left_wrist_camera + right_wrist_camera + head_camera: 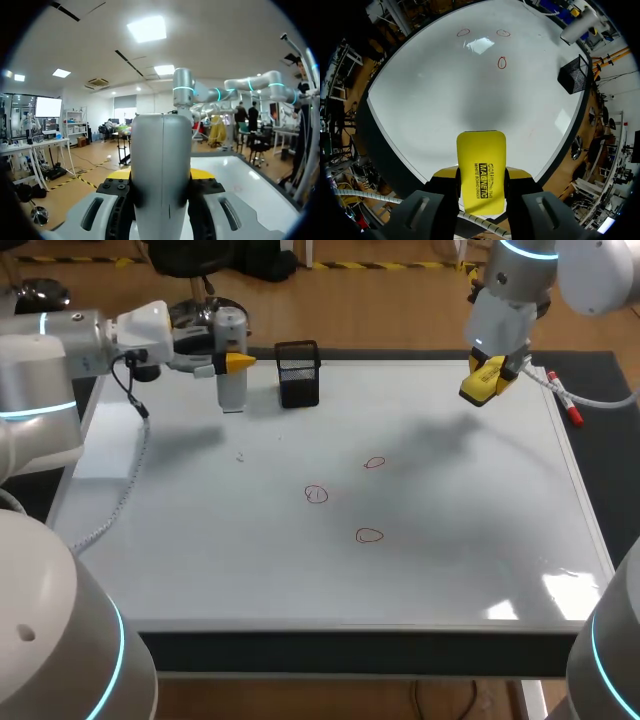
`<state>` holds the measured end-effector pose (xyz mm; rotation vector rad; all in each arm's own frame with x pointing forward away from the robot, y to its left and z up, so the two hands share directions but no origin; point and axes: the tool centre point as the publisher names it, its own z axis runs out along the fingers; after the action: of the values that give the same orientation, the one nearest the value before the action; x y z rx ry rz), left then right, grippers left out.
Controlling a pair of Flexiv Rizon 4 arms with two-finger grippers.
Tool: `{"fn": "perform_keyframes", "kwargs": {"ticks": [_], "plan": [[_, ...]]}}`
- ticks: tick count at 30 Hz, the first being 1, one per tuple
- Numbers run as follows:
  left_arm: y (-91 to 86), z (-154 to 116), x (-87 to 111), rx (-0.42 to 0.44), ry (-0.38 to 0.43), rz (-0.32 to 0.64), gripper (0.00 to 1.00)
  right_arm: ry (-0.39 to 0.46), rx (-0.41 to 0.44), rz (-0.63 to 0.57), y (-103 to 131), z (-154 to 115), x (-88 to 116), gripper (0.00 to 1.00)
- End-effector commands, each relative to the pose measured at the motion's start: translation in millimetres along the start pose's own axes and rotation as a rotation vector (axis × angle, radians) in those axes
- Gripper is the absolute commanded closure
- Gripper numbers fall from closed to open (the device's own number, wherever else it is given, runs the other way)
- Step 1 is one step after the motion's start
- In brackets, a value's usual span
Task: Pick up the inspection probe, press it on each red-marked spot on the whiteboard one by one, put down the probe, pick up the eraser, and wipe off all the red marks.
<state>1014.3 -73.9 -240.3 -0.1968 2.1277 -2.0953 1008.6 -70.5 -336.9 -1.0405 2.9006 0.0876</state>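
probe (232, 390) upright in left gripper (237, 362) | eraser (478, 387) end-down in right gripper (487, 378)

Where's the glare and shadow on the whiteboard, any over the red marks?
Head view: glare at the near right corner of the whiteboard, clear of the red marks; soft arm shadows fall near the farthest mark. Right wrist view: a glare patch sits among the marks, touching none; a dark shadow ahead of the eraser.

A robotics lab: left arm (60, 365) and right arm (508, 295) flank a whiteboard (460, 540) worktable
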Motion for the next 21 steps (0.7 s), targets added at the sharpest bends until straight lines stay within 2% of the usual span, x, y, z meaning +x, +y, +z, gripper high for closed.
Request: {"fn": "perform_keyframes", "kwargs": {"ticks": [1,10,21], "plan": [[2.3,-6,-7.4,0.001,-0.015,-0.008,1.0,0.002,0.003,-0.001,0,-1,0,1.0],[3.3,-20,-17.3,0.016,-0.075,-0.024,1.0,0.002,0.003,-0.001,0,-1,0,1.0],[3.3,-20,-17.3,0.016,-0.075,-0.024,1.0,0.002,0.003,-0.001,0,-1,0,1.0]]}}
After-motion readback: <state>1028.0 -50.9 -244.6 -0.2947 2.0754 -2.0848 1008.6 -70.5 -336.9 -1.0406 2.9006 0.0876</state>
